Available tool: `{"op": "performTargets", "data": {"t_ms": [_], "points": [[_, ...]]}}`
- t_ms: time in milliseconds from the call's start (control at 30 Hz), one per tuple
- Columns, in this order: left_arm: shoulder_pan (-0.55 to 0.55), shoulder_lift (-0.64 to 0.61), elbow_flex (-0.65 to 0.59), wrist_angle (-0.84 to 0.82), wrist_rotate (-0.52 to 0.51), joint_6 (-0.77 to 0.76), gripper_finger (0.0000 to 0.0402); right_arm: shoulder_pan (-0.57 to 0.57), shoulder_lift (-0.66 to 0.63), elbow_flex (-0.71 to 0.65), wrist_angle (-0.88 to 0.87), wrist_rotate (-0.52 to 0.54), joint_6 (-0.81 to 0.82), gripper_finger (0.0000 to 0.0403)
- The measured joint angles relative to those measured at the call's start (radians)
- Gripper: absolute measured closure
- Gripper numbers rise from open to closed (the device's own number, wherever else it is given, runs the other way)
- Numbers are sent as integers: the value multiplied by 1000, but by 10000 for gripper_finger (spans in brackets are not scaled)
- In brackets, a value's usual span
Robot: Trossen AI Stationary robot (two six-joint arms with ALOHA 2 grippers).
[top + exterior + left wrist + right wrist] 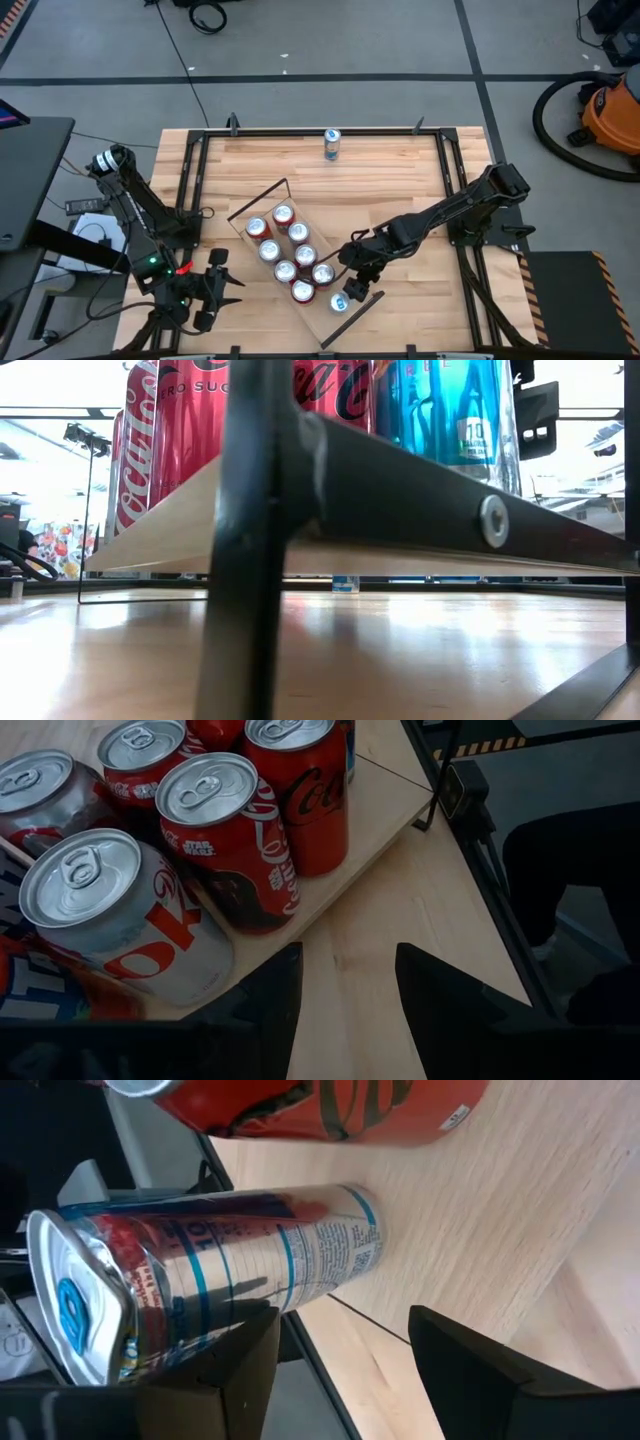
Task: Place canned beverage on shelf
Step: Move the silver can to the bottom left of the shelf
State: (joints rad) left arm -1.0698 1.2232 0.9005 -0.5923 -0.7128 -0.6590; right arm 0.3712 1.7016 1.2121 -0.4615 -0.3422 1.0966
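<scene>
While both pincers sit partly open, the slatted tabletop (pixel 400 190) stands on grey floor (pixel 330 40) beside an orange vacuum (pixel 610 115).

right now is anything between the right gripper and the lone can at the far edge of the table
Nothing visible. In the high view only bare tabletop lies between the right gripper and the lone can. The shelf and its cans sit just to the left arm's side of that line.

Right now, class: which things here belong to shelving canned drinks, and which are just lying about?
Job:
shelf
red cans
blue can on shelf
lone blue can
right pincer
left pincer

Lying about:
orange vacuum
floor cable
</scene>
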Motion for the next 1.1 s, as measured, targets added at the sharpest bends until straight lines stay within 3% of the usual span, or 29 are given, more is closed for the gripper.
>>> {"op": "performTargets", "data": {"t_ms": [1100], "points": [[0,0,0,5,0,0,230,20,44,0,74,4,-11,170]]}}
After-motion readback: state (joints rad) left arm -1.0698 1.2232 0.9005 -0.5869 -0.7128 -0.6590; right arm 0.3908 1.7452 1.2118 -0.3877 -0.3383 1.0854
